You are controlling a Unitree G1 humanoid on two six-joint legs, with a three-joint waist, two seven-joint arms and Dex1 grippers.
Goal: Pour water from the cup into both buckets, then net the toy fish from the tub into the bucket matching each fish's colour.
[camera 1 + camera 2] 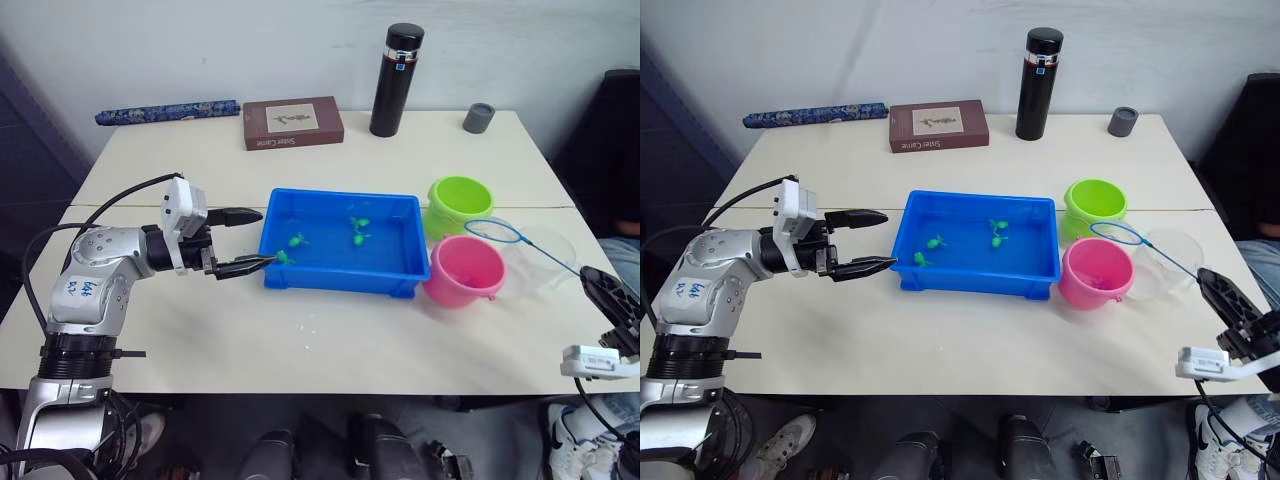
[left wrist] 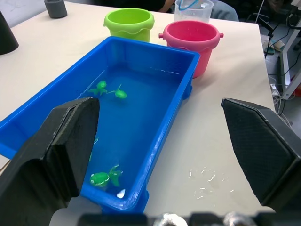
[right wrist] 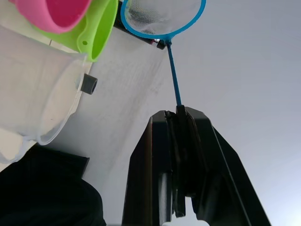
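Observation:
The blue tub (image 1: pixel 340 281) sits mid-table and holds water and several small green toy fish (image 1: pixel 357 238). My left gripper (image 1: pixel 250 241) is open, level with the tub's left end, and nothing is between its fingers. To the right of the tub stand the lime green bucket (image 1: pixel 458 203) and, nearer me, the pink bucket (image 1: pixel 465 270). The clear cup (image 1: pixel 545 256) stands just right of the pink bucket. My right gripper (image 3: pixel 181 113) is shut on the net's thin handle at the table's right edge. The blue-rimmed net (image 1: pixel 497 232) hovers over the gap between the buckets and the cup.
A tall black flask (image 1: pixel 397 80), a small grey cup (image 1: pixel 479 117), a brown book (image 1: pixel 292 122) and a blue patterned roll (image 1: pixel 167 111) line the far edge. Water droplets (image 2: pixel 202 181) lie on the table in front of the tub.

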